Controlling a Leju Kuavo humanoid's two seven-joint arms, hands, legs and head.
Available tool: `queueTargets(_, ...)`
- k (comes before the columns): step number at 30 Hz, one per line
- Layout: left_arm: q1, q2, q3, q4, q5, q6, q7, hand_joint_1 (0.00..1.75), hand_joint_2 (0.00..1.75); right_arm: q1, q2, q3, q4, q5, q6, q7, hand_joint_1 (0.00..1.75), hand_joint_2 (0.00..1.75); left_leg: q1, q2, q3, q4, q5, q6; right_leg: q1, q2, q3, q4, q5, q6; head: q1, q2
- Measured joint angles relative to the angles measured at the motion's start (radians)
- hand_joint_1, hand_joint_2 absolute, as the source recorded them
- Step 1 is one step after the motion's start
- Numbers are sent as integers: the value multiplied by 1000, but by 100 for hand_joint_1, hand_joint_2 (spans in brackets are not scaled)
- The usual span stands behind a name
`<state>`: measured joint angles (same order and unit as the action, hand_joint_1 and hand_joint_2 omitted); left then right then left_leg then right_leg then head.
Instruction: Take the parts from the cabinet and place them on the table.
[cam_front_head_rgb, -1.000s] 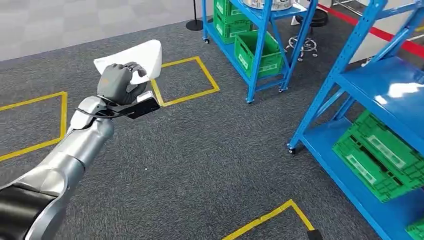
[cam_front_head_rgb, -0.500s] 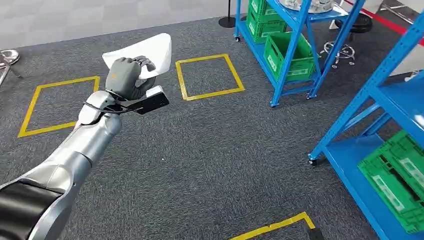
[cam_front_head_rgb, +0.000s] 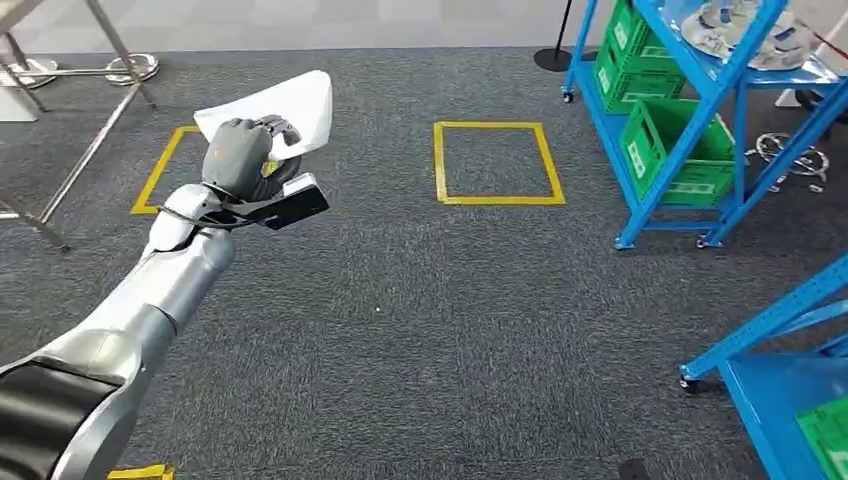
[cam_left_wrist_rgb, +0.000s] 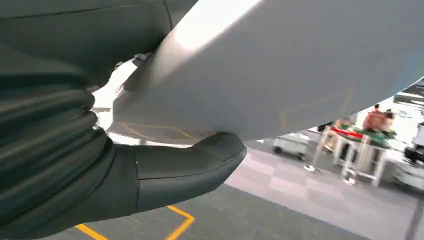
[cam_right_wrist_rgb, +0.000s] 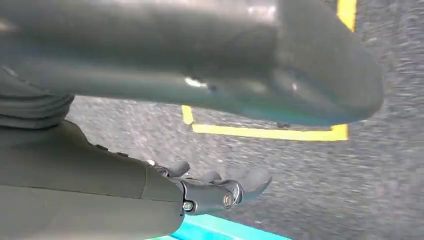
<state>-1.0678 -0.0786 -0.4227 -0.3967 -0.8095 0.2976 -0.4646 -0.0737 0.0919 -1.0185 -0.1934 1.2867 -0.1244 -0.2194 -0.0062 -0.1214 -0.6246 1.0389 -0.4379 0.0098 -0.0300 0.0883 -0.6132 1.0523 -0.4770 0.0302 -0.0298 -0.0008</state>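
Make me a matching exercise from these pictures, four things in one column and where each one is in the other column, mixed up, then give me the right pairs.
Things:
1. white part
2. green crates
3. yellow tape square
4. metal table legs

Places:
A. on the blue rack's lower shelves, far right
B. held up in the left hand
C. far left, at the carpet's edge
D. flat on the grey carpet, between the raised arm and the blue rack

Pairs: 1-B, 2-A, 3-D, 4-C
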Motion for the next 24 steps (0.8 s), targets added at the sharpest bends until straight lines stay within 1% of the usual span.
queueTargets(1, -1, 3, 0, 0, 0, 1, -2, 175, 175, 0, 0, 0, 0, 2, 2, -3, 0, 0, 2, -16, -7, 1, 3, -10, 3, -16, 5, -4, 5, -6, 0, 0)
queueTargets(2, -1, 9, 0, 0, 1, 1, -3, 175, 175, -2, -2, 0, 0, 2, 4, -2, 0, 0, 6, -25, -9, -1, 6, -15, 7, -27, 5, -5, 5, -9, 1, 0)
queueTargets(3, -1, 16, 0, 0, 0, 1, -4, 175, 175, -2, -2, 0, 0, 2, 5, -2, 0, 0, 9, -38, -9, -7, 11, -23, 11, -36, 5, -4, 6, -17, 1, 0)
queueTargets(4, -1, 26, 0, 0, -2, 1, -3, 175, 175, -4, -2, 0, 0, 3, 7, -2, 0, 0, 7, -49, -13, -10, 14, -31, 5, -48, 8, -10, 11, -26, 0, 0)
queueTargets(5, -1, 31, 1, 0, -6, 2, -4, 175, 175, -7, -1, 0, 0, 2, 8, -1, 0, 0, 7, -25, -19, -3, 8, -32, 2, -65, 10, -18, 15, -34, 2, 0)
queueTargets(6, -4, 37, 1, 0, -7, 2, -5, 175, 175, -8, -3, -1, 0, -2, 8, -1, 0, 0, 0, 45, -33, 31, -17, -36, 4, -72, 11, -21, 15, -44, -12, 0)
queueTargets(7, -7, 38, 1, 0, -7, 3, -7, 175, 175, -7, -3, -2, 0, -6, 8, 0, 0, 0, 1, 85, -63, 94, -52, -41, 7, -84, 12, -22, 15, -47, -14, 0)
queueTargets(8, -6, 38, 1, 0, -7, 3, -10, 175, 175, -4, -3, -2, 0, -8, 8, 1, 0, 0, 3, 104, -102, 177, -91, -44, 10, -98, 12, -21, 14, -49, -13, 0)
queueTargets(9, -3, 40, 1, 2, -10, 3, -13, 175, 175, -2, -3, -3, 0, -8, 8, 4, 0, 0, 6, 110, -139, 253, -119, -47, 11, -113, 12, -20, 12, -51, -14, 0)
queueTargets(10, 0, 42, 1, 3, -12, 3, -14, 175, 175, -1, -3, -3, 0, -8, 8, 7, 0, 0, 8, 112, -160, 297, -127, -49, 11, -127, 12, -20, 11, -52, -14, 0)
queueTargets(11, 2, 44, 1, 5, -15, 3, -14, 175, 175, -1, -3, -3, 0, -7, 8, 10, 0, 0, 9, 113, -156, 288, -111, -50, 11, -140, 12, -20, 10, -52, -14, 0)
queueTargets(12, 1, 47, 1, 5, -16, 3, -14, 175, 175, -2, -3, -3, 0, -7, 8, 10, 0, 0, 9, 117, -129, 234, -77, -50, 12, -153, 13, -19, 9, -50, -14, 0)
queueTargets(13, -1, 48, 1, 5, -16, 3, -14, 175, 175, -2, -3, -3, 0, -7, 8, 11, 0, 0, 9, 127, -79, 140, -31, -47, 12, -169, 15, -18, 6, -48, -14, 0)
queueTargets(14, -3, 48, 1, 4, -16, 3, -14, 175, 175, -2, -3, -3, 0, -7, 8, 11, 0, 0, 7, 153, -31, 54, 2, -42, 12, -180, 19, -17, 3, -45, -14, 0)
queueTargets(15, -5, 48, 1, 3, -16, 3, -14, 175, 175, -1, -3, -3, 0, -7, 8, 11, 0, 0, -6, 225, -3, -5, -8, -35, 17, -191, 23, -17, -1, -40, -14, 0)
queueTargets(16, -7, 45, 1, 2, -16, 3, -14, 175, 175, -2, -3, -3, 0, -7, 8, 10, 0, 0, -7, 214, 3, -10, -2, -22, 23, -200, 24, -15, -4, -34, -11, 0)
queueTargets(17, -7, 46, 1, 2, -16, 3, -14, 175, 175, -3, -3, -2, 0, -7, 8, 10, 0, 0, -8, 193, 0, -7, -3, -16, 22, -213, 28, -17, -5, -29, -12, 0)
queueTargets(18, -7, 50, 1, 3, -16, 3, -14, 175, 175, -3, -3, -3, 0, -8, 8, 10, 0, 0, -9, 182, -1, -6, -4, -13, 24, -225, 33, -20, -7, -25, -10, 0)
queueTargets(19, -8, 53, 1, 2, -17, 3, -13, 175, 175, -4, -3, -3, 0, -8, 8, 10, 0, 0, -11, 166, -1, -8, -2, -6, 23, -240, 39, -23, -8, -19, -12, 0)
queueTargets(20, -10, 54, 1, 1, -18, 3, -13, 175, 175, -6, -3, -3, 0, -10, 8, 10, 0, 0, -4, 154, 7, -18, 5, 1, 20, -236, 42, -21, -13, -11, -11, 0)
queueTargets(21, -14, 48, 1, 0, -19, 3, -13, 175, 175, -9, -3, -3, 0, -11, 7, 9, 0, 0, 1, 141, 9, -21, 7, 5, 15, -167, 34, -3, -27, -5, -9, 0)
queueTargets(22, -19, 47, 1, 0, -21, 2, -11, 175, 175, -8, -3, -3, 0, -13, 7, 6, 0, 0, 3, 131, 8, -21, 9, 10, 11, -122, 11, 47, -57, -2, -8, 0)
queueTargets(23, -20, 39, 1, 0, -26, 0, -12, 175, 175, -5, -3, -4, 0, -14, 6, 8, 0, 0, 3, 121, 7, -21, 9, 16, 11, -103, -23, 118, -91, 0, -5, 0)
queueTargets(24, -19, 27, 1, 1, -28, -7, -12, 175, 175, 0, -4, -8, 0, -18, 6, 10, 0, 0, 3, 101, 7, -21, 8, 17, 12, -95, -68, 208, -127, 3, -4, 0)
